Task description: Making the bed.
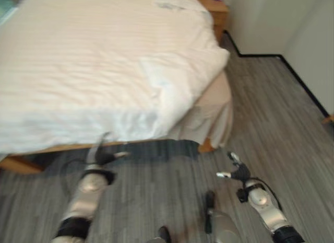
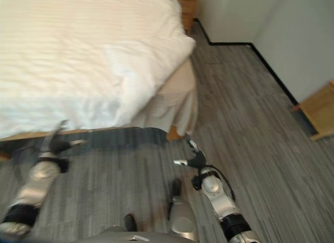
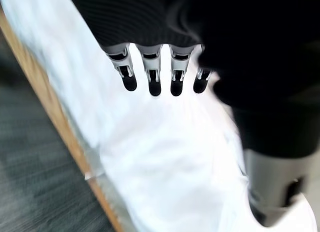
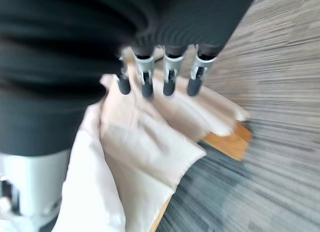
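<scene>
The bed carries a white duvet (image 1: pixel 104 70) spread over its top, with a rumpled fold hanging at the near right corner (image 1: pixel 172 94). Below that corner hangs a beige bed skirt (image 1: pixel 211 115) over a wooden leg (image 1: pixel 206 145). My left hand (image 1: pixel 102 158) hovers over the floor just short of the bed's near edge, fingers (image 3: pixel 152 67) straight and open toward the duvet (image 3: pixel 165 157). My right hand (image 1: pixel 239 171) is low by the bed's corner, open, its fingers (image 4: pixel 170 72) pointing at the skirt (image 4: pixel 145 142). Neither hand holds anything.
The bed's wooden frame (image 1: pixel 21 163) runs along the near edge. A wooden nightstand (image 1: pixel 216 8) stands at the far corner by the wall. Another wooden piece (image 2: pixel 321 110) sits at the right wall. Grey plank floor (image 1: pixel 271 112) stretches along the bed's right side.
</scene>
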Motion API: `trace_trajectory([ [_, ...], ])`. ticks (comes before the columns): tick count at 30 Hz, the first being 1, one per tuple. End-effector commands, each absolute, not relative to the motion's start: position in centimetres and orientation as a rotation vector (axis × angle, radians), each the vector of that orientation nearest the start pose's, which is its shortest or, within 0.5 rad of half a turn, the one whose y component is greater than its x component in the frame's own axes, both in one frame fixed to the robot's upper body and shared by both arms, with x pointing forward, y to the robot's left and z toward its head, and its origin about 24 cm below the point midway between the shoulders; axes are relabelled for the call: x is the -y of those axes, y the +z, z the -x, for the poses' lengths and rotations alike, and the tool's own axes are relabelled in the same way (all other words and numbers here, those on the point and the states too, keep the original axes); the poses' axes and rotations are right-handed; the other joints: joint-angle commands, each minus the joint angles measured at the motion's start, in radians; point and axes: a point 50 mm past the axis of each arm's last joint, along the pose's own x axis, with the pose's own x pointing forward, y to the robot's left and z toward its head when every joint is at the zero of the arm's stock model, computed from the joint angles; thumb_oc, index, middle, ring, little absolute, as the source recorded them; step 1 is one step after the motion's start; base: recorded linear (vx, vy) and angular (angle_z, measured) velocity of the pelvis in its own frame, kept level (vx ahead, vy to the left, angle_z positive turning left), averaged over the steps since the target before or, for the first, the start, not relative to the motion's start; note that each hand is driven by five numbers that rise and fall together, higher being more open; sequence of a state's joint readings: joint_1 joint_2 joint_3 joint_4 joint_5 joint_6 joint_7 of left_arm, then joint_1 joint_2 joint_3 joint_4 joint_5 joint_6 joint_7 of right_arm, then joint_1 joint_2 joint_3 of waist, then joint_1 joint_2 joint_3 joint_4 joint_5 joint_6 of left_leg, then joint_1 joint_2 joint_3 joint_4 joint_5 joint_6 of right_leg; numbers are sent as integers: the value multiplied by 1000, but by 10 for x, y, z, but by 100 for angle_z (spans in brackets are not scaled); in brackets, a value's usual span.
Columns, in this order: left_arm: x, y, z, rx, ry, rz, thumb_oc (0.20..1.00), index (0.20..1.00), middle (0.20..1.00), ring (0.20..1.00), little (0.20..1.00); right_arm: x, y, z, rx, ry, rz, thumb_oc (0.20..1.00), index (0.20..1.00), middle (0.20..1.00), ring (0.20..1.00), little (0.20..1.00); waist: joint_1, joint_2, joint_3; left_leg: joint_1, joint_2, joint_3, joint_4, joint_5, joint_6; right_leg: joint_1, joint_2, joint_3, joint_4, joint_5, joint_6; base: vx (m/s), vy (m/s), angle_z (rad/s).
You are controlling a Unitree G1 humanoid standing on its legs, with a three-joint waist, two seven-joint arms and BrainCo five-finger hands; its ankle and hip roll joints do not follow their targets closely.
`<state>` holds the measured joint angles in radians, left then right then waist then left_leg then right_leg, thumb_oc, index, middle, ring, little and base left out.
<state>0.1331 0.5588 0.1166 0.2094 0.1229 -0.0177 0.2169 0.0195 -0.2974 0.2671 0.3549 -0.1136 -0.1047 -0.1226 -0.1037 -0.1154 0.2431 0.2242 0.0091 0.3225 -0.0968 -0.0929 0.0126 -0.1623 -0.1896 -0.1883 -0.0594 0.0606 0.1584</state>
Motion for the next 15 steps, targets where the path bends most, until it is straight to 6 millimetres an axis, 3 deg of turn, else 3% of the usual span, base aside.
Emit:
trace_trajectory([
  [1, -315, 28, -199, -173, 370, -742, 1000, 1000, 1000, 1000, 1000, 187, -32, -235, -254, 91, 491, 1000, 1000, 1000, 1000, 1000, 1, 36, 6, -7, 78, 51, 10, -17, -45, 47, 31, -39, -23, 31, 18, 149, -70, -1],
  [4, -311, 24, -198, -170, 382, -726, 1000, 1000, 1000, 1000, 1000, 189, -38, -232, -276, 88, 505, 1000, 1000, 1000, 1000, 1000, -1, 33, -2, 21, 67, 41, 10, -37, -42, 62, 34, -37, -26, 37, 10, 238, -135, 8],
  [8, -303, 18, -202, -158, 389, -766, 1000, 1000, 1000, 1000, 1000, 194, -51, -224, -334, 89, 539, 1000, 1000, 1000, 1000, 1000, -17, 75, -25, 64, 89, 13, 66, -52, -67, 115, 54, -24, -20, 34, -24, 312, -189, -5],
  [9, -305, 21, -204, -142, 410, -801, 1000, 1000, 1000, 1000, 1000, 195, -53, -223, -343, 93, 554, 1000, 1000, 1000, 1000, 1000, -23, 92, -31, 50, 116, 6, 146, -18, -96, 137, 76, -20, -21, 12, -43, 139, -144, 1],
  [11, -306, 20, -204, -147, 424, -810, 1000, 1000, 1000, 1000, 1000, 195, -55, -222, -353, 101, 565, 1000, 1000, 1000, 1000, 1000, -22, 95, -31, 22, 135, -2, 217, 8, -113, 153, 86, -16, -25, -4, -60, 190, -208, -19],
  [12, -312, 23, -204, -133, 458, -843, 1000, 1000, 1000, 1000, 1000, 200, -57, -222, -363, 99, 601, 1000, 1000, 1000, 1000, 1000, -10, 93, -17, -47, 178, -34, 398, 87, -135, 201, 104, -4, -28, -41, -94, 184, -214, -28],
  [13, -312, 24, -205, -132, 459, -843, 1000, 1000, 1000, 1000, 1000, 200, -57, -222, -361, 99, 600, 1000, 1000, 1000, 1000, 1000, -11, 90, -17, -54, 178, -36, 404, 90, -136, 198, 104, -5, -28, -38, -96, 248, -203, -34],
  [14, -310, 118, -269, 257, 521, -787, 1000, 1000, 1000, 1000, 1000, 202, -51, -230, -341, 123, 626, 1000, 1000, 1000, 1000, 1000, -30, 88, -23, -80, 191, -34, 474, 129, -146, 213, 111, 4, -28, -51, -111, 204, -93, -34],
  [15, -296, 131, -276, 334, 480, -844, 1000, 1000, 1000, 1000, 1000, 202, -52, -225, -343, 113, 614, 1000, 1000, 1000, 1000, 1000, -39, 80, -20, -93, 193, -29, 512, 130, -145, 230, 110, 4, -28, -58, -115, 291, -129, -38],
])
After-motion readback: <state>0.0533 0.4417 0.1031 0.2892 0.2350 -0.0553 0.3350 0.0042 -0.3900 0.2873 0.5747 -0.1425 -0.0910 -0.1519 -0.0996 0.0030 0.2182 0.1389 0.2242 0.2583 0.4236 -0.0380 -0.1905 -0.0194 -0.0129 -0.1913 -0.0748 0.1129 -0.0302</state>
